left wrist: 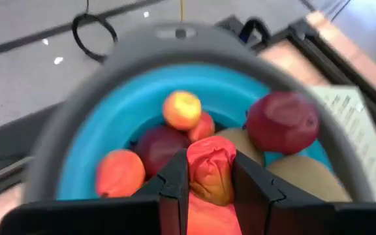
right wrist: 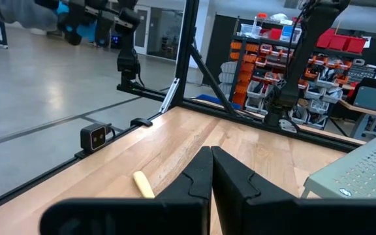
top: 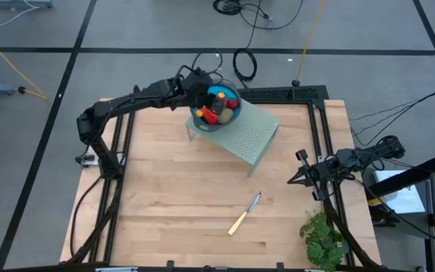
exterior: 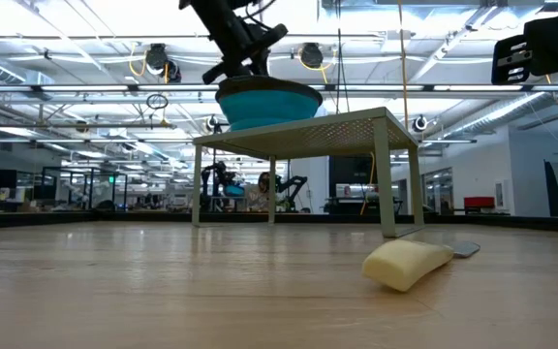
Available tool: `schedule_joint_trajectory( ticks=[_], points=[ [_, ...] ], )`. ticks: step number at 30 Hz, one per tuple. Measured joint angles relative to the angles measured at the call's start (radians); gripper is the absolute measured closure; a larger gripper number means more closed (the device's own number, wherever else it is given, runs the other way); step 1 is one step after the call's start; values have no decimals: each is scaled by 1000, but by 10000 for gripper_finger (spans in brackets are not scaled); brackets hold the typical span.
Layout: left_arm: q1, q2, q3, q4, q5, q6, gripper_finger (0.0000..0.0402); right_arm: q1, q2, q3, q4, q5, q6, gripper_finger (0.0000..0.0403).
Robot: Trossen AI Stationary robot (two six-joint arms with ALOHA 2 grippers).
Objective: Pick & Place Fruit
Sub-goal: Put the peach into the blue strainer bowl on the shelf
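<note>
The fruit [left wrist: 207,147] lay heaped in a blue bowl [top: 219,113], which stood on a pale green perforated stand [top: 248,134] toward the far side of the wooden counter [top: 180,196]. In the left wrist view the pile showed a dark red ball [left wrist: 282,122] against the bowl's wall, another dark red ball [left wrist: 158,147] lower in the heap, a small yellow-orange piece [left wrist: 181,109] on top, a round orange piece [left wrist: 119,173] at the side, and brownish-green ovals [left wrist: 305,176] partly covered by the rest. A longer red-orange piece [left wrist: 211,166] sat between the two dark fingers [left wrist: 173,183] of the left gripper [left wrist: 209,179], which was clamped on it just above the heap. From overhead, the left gripper [top: 201,89] hung over the bowl's far-left rim, its arm reaching in from the counter's left edge. From counter height, the bowl [exterior: 267,102] sat on the stand's top [exterior: 308,131] with the left arm coming down onto it.

The right gripper [top: 302,175] waited near the counter's right edge, well apart from the stand; in its wrist view its fingers [right wrist: 198,179] met with no gap and nothing between them. A pale-handled knife [top: 244,214] lay flat on the bare wood in front of the stand, and a leafy green bunch [top: 323,238] sat at the counter's near right corner.
</note>
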Motion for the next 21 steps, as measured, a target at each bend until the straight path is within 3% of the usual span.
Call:
schedule_joint_trajectory(
  ticks=[21],
  points=[
    [-7,47,0,-24,-8,77,318,0,0,0,0,0,0,403]
  ],
)
